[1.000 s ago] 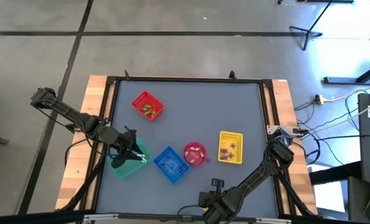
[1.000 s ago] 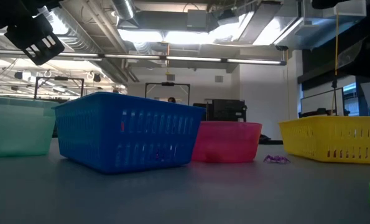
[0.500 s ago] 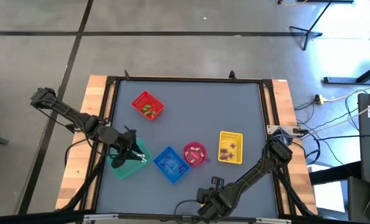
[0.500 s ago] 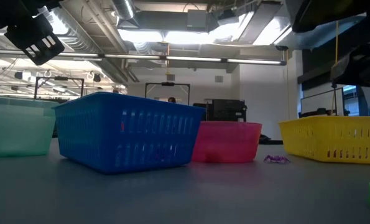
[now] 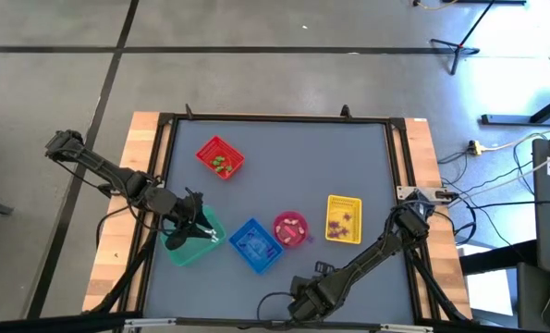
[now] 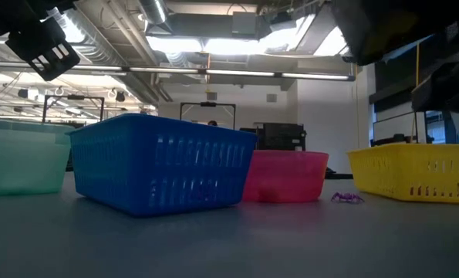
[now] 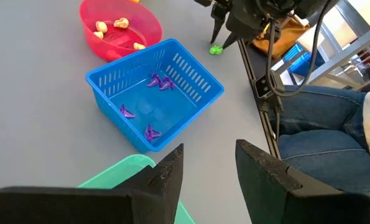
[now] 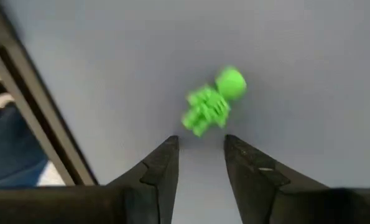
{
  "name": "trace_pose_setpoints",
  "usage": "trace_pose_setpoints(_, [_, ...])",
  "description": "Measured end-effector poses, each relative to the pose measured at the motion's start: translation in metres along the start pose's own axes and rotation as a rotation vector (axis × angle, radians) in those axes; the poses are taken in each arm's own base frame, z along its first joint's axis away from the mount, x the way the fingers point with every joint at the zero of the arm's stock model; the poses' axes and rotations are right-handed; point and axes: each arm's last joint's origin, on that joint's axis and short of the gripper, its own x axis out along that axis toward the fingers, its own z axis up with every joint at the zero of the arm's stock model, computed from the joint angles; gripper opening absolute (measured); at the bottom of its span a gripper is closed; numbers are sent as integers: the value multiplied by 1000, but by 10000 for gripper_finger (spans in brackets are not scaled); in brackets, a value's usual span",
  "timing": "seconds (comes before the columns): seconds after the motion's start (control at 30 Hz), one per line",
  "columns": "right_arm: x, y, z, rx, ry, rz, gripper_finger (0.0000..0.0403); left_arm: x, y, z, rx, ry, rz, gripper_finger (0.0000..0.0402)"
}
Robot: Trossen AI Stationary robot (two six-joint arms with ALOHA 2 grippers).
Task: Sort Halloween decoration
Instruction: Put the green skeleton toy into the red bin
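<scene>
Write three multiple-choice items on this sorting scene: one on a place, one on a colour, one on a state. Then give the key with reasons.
1. Where does the green trinket lie?
A. in the red basket
B. on the bare table just ahead of the right end effector
C. in the pink bowl

2. What colour are the trinkets in the blue basket?
A. purple
B. cream
C. green

3. How does the right end effector stand?
A. shut on the green trinket
B. out of sight
C. open, holding nothing

Key:
1 B: the right wrist view shows it on grey table surface beyond the fingertips.
2 A: the left wrist view shows purple pieces on the basket floor; the cream ones lie in the pink bowl.
3 C: its fingers stand apart with only table between them, the trinket lying free ahead.
</scene>
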Motion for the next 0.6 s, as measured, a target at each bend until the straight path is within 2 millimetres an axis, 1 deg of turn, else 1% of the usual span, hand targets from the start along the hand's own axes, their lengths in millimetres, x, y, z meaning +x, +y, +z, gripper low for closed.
trace_pose_setpoints(0.07, [-6, 0, -1, 1, 8, -22, 133, 0, 0, 0, 0, 0, -1, 130])
trace_pose_setpoints(0.17, [-11, 4, 0, 2, -5, -8, 133, 0, 0, 0, 0, 0, -1, 130])
trace_pose_setpoints(0.3, [-12, 6, 2, 3, -22, 10, 134, 0, 0, 0, 0, 0, -1, 130])
trace_pose_setpoints(0.6, [-13, 6, 6, 0, -118, -19, 134, 0, 0, 0, 0, 0, -1, 131])
